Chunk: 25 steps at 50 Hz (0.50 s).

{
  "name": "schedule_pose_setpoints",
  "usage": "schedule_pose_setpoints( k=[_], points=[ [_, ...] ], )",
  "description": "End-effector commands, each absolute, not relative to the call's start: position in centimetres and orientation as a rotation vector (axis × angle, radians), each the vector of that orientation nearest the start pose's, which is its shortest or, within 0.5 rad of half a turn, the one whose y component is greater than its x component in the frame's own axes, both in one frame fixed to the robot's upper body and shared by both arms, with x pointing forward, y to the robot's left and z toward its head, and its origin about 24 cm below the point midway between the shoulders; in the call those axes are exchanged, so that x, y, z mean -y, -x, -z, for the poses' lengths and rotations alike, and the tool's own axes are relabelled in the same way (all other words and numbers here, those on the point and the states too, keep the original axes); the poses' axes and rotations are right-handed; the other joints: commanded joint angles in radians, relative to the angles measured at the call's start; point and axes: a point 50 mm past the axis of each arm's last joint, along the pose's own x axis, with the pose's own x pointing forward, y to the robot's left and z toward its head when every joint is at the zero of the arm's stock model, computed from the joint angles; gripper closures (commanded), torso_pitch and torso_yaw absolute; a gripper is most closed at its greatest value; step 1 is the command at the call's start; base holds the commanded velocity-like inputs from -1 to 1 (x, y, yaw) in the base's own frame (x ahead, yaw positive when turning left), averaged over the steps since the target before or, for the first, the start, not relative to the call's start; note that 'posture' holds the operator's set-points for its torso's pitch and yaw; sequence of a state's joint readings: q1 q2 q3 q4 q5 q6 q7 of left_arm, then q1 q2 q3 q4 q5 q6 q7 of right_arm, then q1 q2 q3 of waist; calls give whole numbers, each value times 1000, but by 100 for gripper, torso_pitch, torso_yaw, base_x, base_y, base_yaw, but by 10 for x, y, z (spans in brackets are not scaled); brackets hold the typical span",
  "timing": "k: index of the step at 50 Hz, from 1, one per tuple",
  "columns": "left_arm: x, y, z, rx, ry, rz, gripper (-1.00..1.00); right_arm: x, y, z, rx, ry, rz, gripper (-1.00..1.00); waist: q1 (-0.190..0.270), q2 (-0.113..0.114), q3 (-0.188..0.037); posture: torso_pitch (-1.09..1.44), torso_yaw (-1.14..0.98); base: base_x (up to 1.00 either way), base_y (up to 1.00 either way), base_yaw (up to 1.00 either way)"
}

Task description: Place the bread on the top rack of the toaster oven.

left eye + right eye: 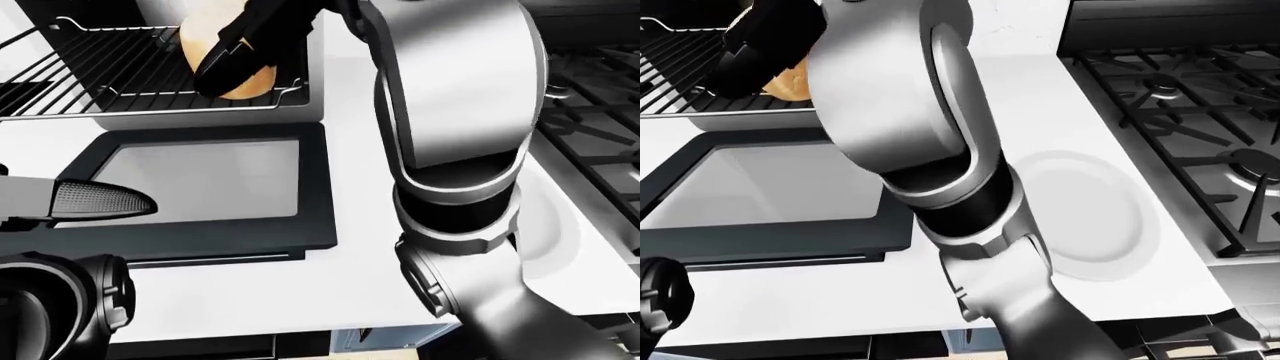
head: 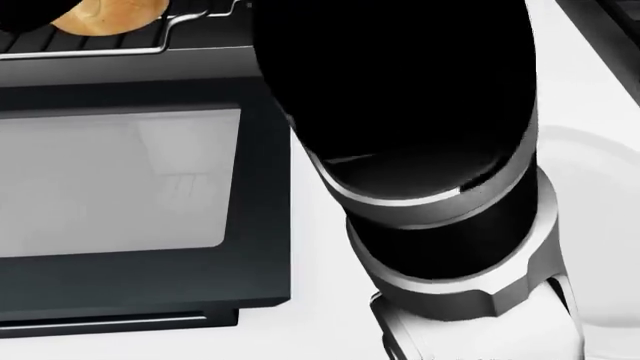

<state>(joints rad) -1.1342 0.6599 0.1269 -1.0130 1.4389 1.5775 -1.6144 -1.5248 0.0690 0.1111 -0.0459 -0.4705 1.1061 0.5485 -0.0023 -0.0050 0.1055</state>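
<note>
The bread (image 1: 254,84), a tan loaf, rests on the toaster oven's wire rack (image 1: 80,71) at the top left of the left-eye view. It also shows at the top left of the head view (image 2: 105,19). My right hand (image 1: 235,56) reaches over the rack, and its black fingers (image 1: 222,64) close round the bread, hiding part of it. The rack is slid out above the lowered glass door (image 1: 200,180). Of my left hand (image 1: 100,200) one grey finger shows at the left edge over the door, with the black wrist below it, so its state is unclear.
My right arm (image 1: 455,112) fills the middle of all views. A white plate (image 1: 1085,214) lies on the white counter right of the oven. A gas stove with black grates (image 1: 1180,97) stands at the right. The counter edge (image 1: 840,330) runs along the bottom.
</note>
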Motion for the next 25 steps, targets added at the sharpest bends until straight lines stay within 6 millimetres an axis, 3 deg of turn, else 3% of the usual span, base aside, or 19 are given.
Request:
schedule_pose_setpoints(
  k=[1, 17, 25],
  points=[
    [-206, -136, -364, 619, -482, -139, -100, 0, -267, -415, 462, 518, -483, -100, 1, 9, -28, 0, 0, 0, 0, 0],
    [-208, -134, -367, 623, -482, -140, -100, 19, -254, -448, 525, 500, -405, -100, 0, 10, -24, 0, 0, 0, 0, 0],
    [-212, -131, -371, 624, -492, -150, -100, 65, -245, -464, 547, 472, -242, -100, 3, 4, -21, 0, 0, 0, 0, 0]
  ],
)
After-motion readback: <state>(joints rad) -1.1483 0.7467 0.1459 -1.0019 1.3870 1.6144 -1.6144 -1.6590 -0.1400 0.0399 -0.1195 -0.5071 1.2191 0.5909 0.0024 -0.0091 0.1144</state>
